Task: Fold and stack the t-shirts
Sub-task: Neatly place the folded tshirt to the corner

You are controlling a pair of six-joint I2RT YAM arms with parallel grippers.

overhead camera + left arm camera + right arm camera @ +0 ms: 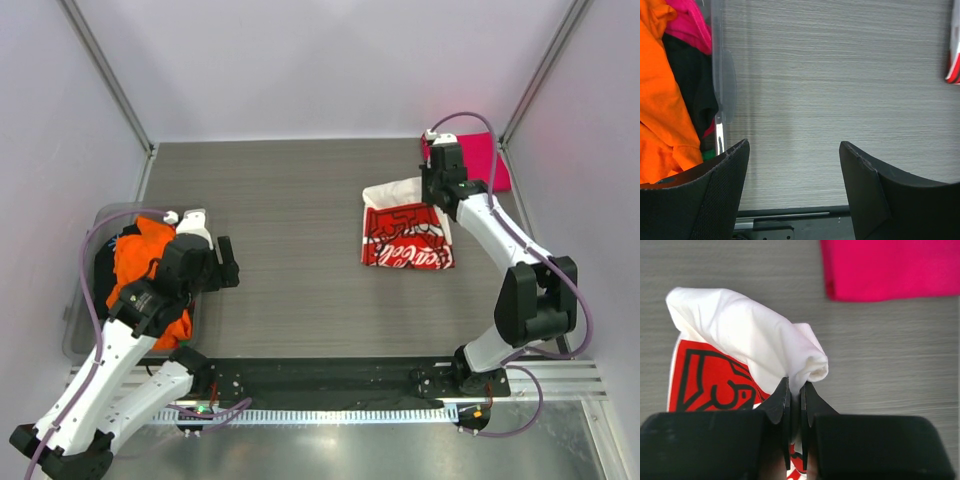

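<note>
**Grey wood-grain table [290,200], right arm pinching the white tee**

On it lies the white t-shirt [405,235], partly folded, its red panel facing up. The panel carries white script that looks like "Coca-Cola", though it is too small to read with certainty. A black line drawing shows on the red in the right wrist view.

The right gripper [437,190] is at this shirt's far edge. Its arm reaches forward from the base with the elbow bent out to the right of the shirt. The jaws are pressed almost together on a bunched fold of white cloth, lifted off the table.

Just beyond the white shirt, past the gripper, lies the pink-red t-shirt [480,160], folded flat.

Well to the left of the white shirt, the left gripper [228,264] hangs above bare table. Its jaws are spread wide with nothing between them, and its arm is bent low over the clear plastic bin [80,320]. In that bin are the orange t-shirt [145,265] and a dark one [690,85], heaped unfolded.
</note>
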